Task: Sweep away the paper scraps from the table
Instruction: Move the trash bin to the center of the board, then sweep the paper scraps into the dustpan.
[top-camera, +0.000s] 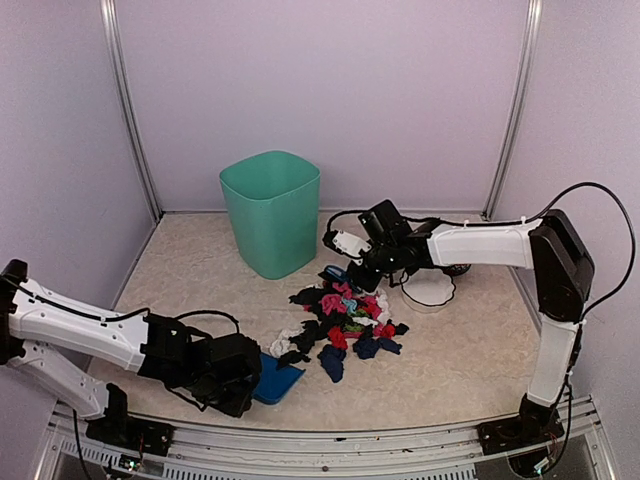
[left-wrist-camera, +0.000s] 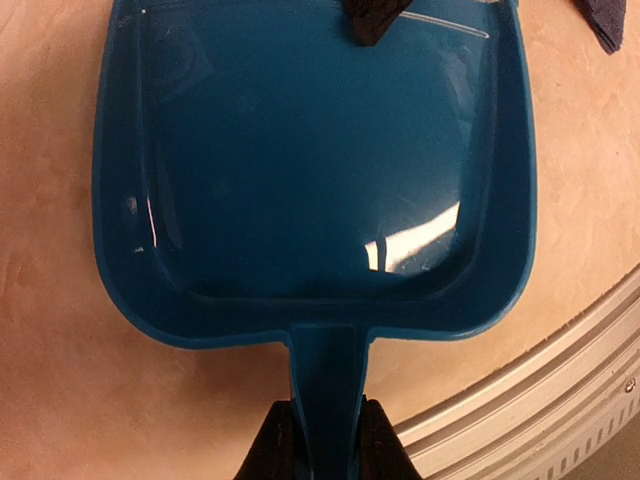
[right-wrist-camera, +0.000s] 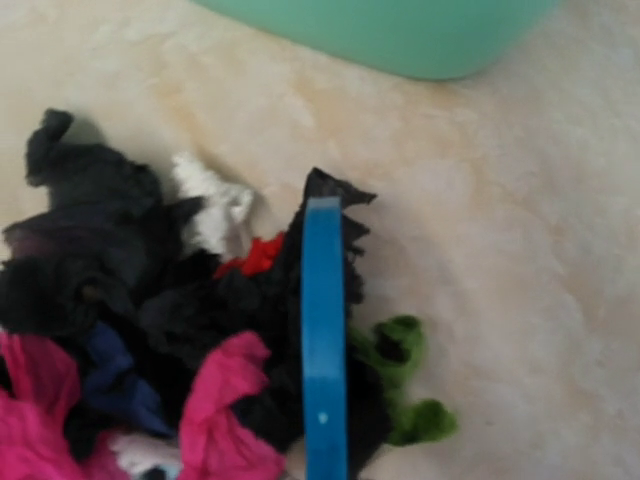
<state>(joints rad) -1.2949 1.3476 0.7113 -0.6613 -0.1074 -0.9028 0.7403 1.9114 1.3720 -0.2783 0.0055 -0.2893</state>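
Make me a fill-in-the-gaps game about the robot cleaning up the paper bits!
1. The left gripper grips the dustpan by its ____.
2. The right gripper holds a brush coloured ____.
3. The bin behind the paper scraps is ____.
4. The bowl on the table is ____.
Missing words: handle; blue; green; white.
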